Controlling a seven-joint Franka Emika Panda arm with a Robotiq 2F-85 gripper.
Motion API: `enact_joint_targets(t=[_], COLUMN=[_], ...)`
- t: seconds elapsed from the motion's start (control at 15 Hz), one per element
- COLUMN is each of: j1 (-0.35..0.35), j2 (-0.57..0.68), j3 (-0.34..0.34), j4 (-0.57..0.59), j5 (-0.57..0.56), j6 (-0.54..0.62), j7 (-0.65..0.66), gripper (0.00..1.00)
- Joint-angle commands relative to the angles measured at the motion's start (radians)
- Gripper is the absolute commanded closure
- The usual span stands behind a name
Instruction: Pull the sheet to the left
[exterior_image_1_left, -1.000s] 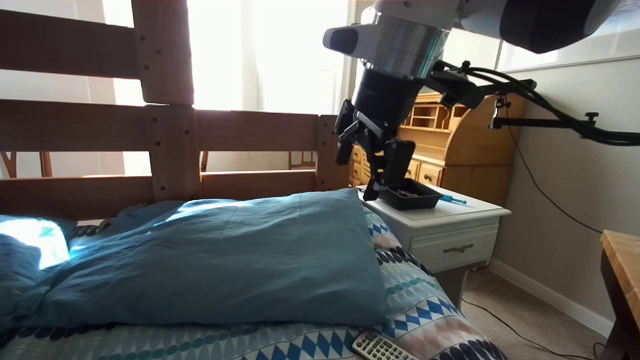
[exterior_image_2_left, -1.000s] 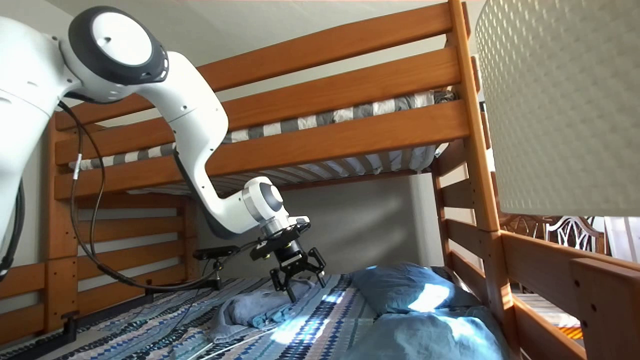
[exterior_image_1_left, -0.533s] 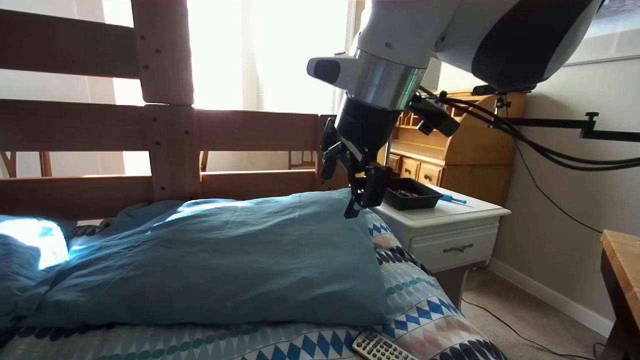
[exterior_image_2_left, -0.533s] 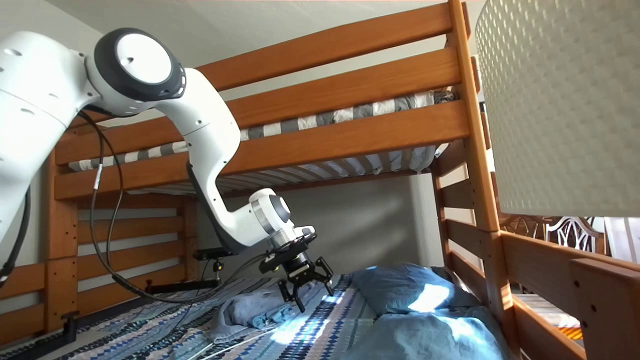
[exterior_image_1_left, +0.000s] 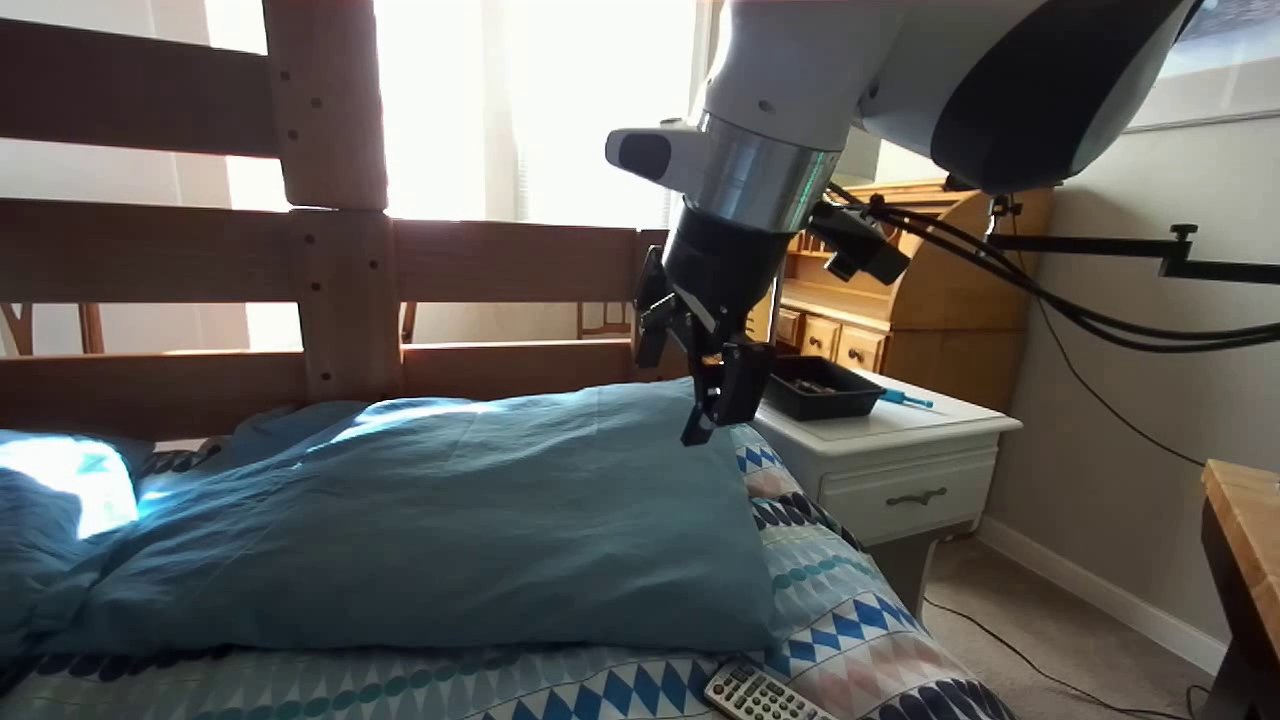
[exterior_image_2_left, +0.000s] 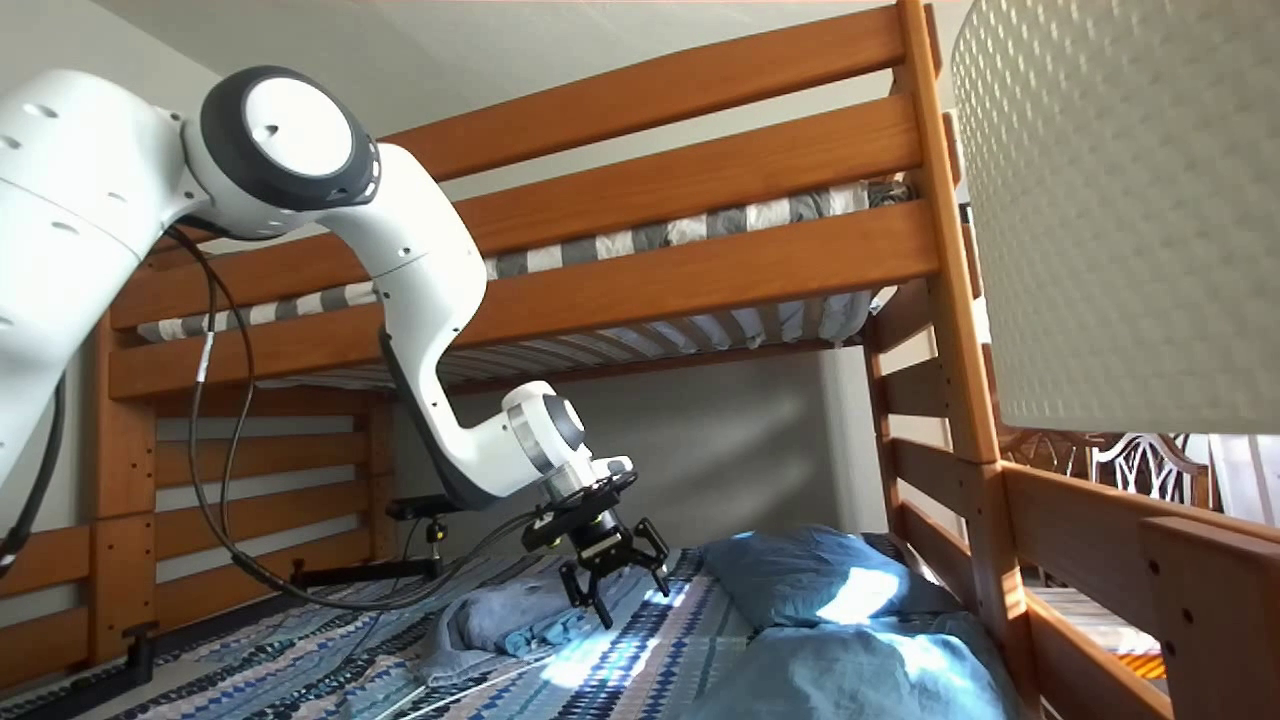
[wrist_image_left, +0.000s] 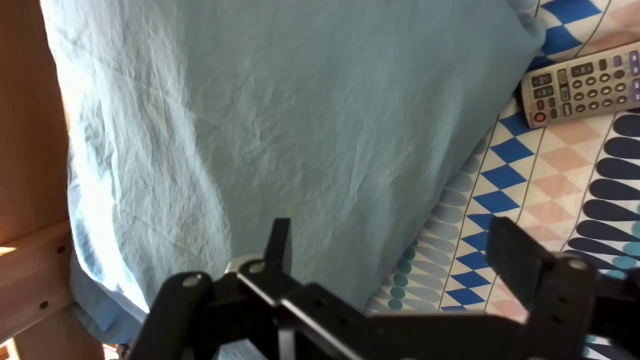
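in the wrist view we see the gripper (wrist_image_left: 390, 240) above the patterned quilt (wrist_image_left: 565, 160), its fingers (wrist_image_left: 515, 260) spread wide, with quilt and teal-blue sheet (wrist_image_left: 320, 125) showing through the gap. we cannot tell whether either tip touches the sheet, which lies wrinkled on the quilt. a remote (wrist_image_left: 582, 85) rests on the quilt too.

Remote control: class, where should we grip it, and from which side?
Likely from straight above, gripping the long sides of the remote control: it lies flat on the patterned quilt, buttons up, longer than wide. I'd avoid the end close to the teal-blue fabric.
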Motion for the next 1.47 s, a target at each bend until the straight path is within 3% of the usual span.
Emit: enact_joint_targets(t=[0.0, 0.67, 1.4], j1=[-0.008, 0.028, 0.139], j2=[0.045, 0.282, 0.501], j3=[-0.004, -0.083, -0.162], j4=[0.031, 0.217, 0.48], j5=[0.029, -0.005, -0.028], j6=[-0.003, 0.032, -0.055], j7=[-0.026, 0.035, 0.021], gripper=[0.0, 0.0, 0.0])
